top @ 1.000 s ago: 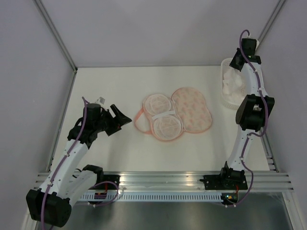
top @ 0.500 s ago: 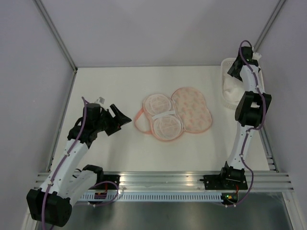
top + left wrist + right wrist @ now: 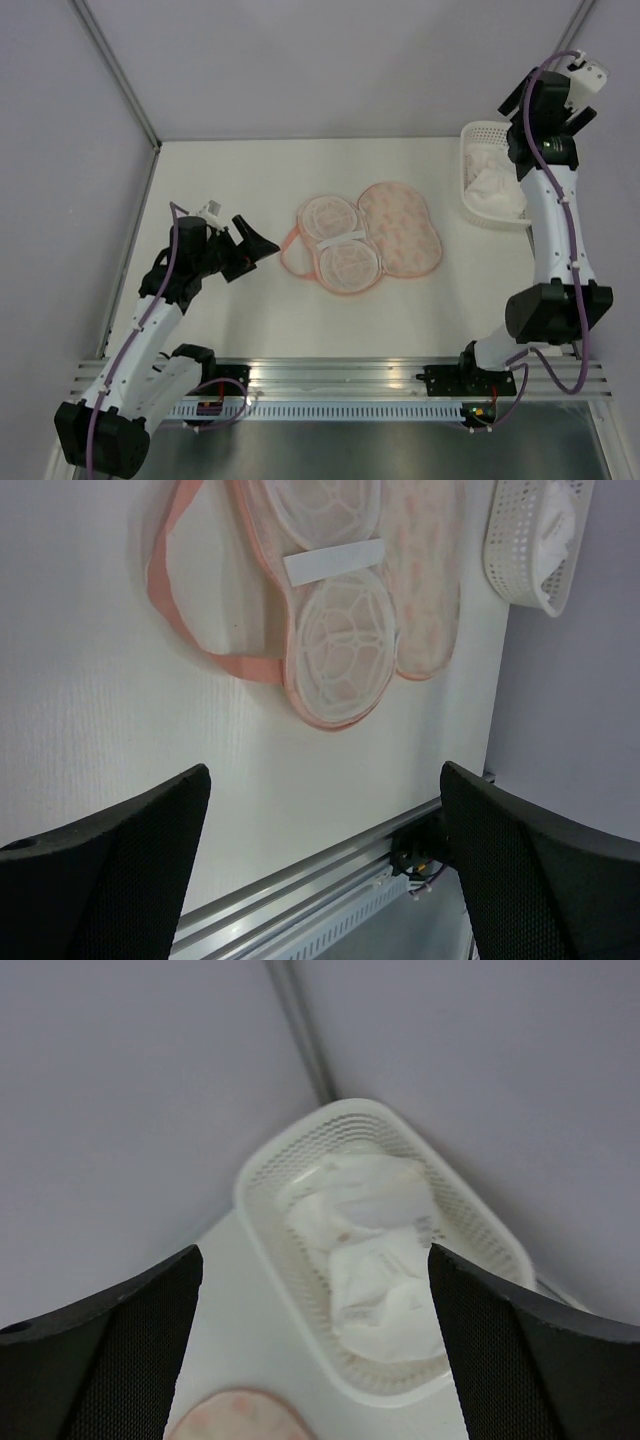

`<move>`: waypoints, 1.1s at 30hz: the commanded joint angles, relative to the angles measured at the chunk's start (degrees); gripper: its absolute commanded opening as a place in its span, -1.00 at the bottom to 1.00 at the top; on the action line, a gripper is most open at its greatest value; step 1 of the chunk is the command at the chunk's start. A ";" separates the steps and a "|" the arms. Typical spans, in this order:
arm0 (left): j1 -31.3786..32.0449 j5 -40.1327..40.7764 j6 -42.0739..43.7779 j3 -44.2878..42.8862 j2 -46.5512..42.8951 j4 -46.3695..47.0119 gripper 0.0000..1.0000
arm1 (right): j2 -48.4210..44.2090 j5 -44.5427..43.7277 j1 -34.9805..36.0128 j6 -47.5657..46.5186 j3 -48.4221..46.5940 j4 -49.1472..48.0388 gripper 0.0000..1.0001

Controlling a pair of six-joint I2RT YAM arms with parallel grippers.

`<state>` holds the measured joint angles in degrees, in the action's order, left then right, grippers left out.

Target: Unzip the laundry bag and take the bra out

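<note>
Black textured fingers (image 3: 120,1340) of the right gripper (image 3: 310,1260) gape wide and empty above the white lattice plastic basket (image 3: 262,1185), which holds the crumpled white fabric bra (image 3: 375,1250). The left gripper (image 3: 325,770) is also spread and empty, near the cream orange-print laundry bag (image 3: 370,240), which lies unzipped in 2 halves on the white table (image 3: 230,180).

1. The right end effector (image 3: 312,1260) was down in the white lattice basket (image 3: 467,175), over the bra (image 3: 490,185). It has since lifted and now hangs high above the basket's far end.
2. Its jaws have parted and now stand wide apart with nothing between them.
3. The bra has been released. It lies crumpled inside the basket, uncovered, with no finger touching it.
4. The right arm (image 3: 560,230) has stretched upward. Its elbow (image 3: 555,310), earlier just beside the basket's near end, has dropped back well away from the basket.
</note>
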<state>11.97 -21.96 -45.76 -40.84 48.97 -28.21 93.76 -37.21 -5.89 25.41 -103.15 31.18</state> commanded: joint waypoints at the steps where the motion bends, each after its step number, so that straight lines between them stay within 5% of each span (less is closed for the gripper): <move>1: -0.28 -2.56 1.29 0.50 -1.95 3.95 0.99 | -4.53 19.61 2.02 -3.52 6.36 -5.51 0.96; 7: -0.28 -7.13 1.72 0.85 -5.37 8.16 0.99 | -19.38 30.79 13.17 -4.60 24.97 -11.40 0.96; 12: -0.28 -9.15 2.86 0.50 -9.94 10.97 0.99 | -27.92 49.22 15.37 0.43 36.60 -13.61 0.96; 19: -0.28 -11.26 3.48 0.14 -15.66 12.64 0.99 | -35.73 49.42 24.07 -0.98 39.87 -4.63 0.96; 33: -0.28 -15.66 5.06 -3.46 -18.12 15.64 0.99 | -46.29 49.60 26.28 -3.52 45.06 -0.59 0.96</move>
<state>11.97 -35.29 -43.29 -41.12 31.00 -15.73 48.29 12.38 20.14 22.98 -58.35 29.80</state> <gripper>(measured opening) 0.993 0.979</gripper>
